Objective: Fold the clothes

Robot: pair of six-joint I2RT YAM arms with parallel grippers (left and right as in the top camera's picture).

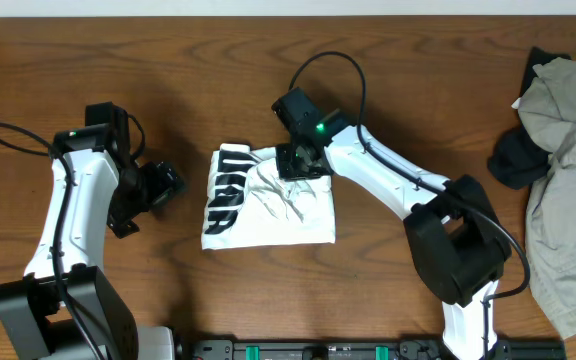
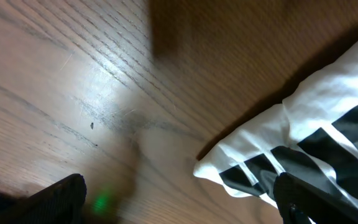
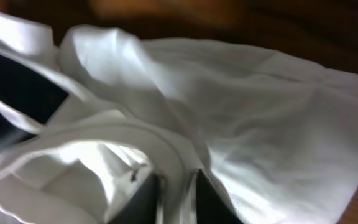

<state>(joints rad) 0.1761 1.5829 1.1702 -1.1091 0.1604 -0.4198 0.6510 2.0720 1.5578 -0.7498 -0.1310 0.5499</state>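
Observation:
The white T-shirt [image 1: 268, 200] with black block lettering on its left part lies bunched into a rough rectangle at the table's middle. My right gripper [image 1: 298, 160] is at its upper edge, shut on a fold of white cloth [image 3: 178, 180]; the fingers pinch the fold between them. My left gripper [image 1: 153, 190] is open and empty, just left of the shirt, low over the wood. In the left wrist view the shirt's lettered corner [image 2: 303, 143] lies at the right, by the right finger.
A heap of grey-beige and dark clothes [image 1: 563, 170] lies at the table's right edge. Bare brown wood [image 1: 88, 60] surrounds the shirt. A dark rail [image 1: 368, 350] runs along the front edge.

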